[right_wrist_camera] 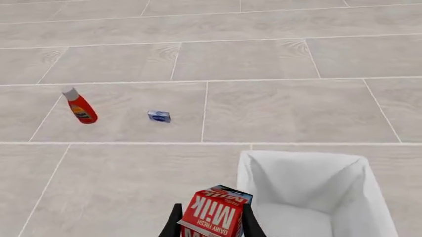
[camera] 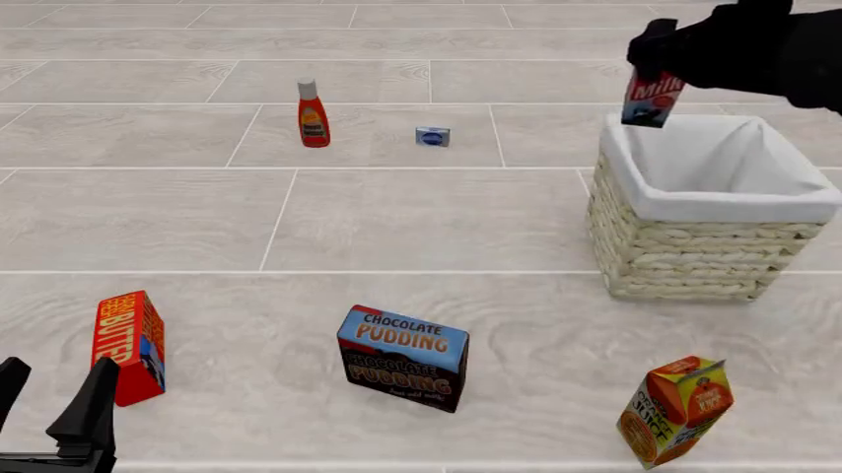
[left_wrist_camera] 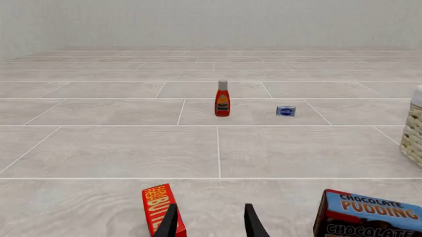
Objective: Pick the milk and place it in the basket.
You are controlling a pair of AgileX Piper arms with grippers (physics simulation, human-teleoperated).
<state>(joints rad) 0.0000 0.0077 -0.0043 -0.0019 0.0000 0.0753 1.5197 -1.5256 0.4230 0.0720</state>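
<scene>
You have the milk carton (camera: 653, 99) lifted and hanging at the far left rim of the wicker basket (camera: 684, 251), not yet inside, so only carrying it over the liner and releasing remain. Your right gripper (right_wrist_camera: 211, 224) pinches it by its sides; your left gripper (left_wrist_camera: 209, 222) idles, fingers spread, empty.

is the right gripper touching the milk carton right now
Touching. In the right wrist view the right gripper has a finger against each side of the milk, holding it above the basket.
</scene>
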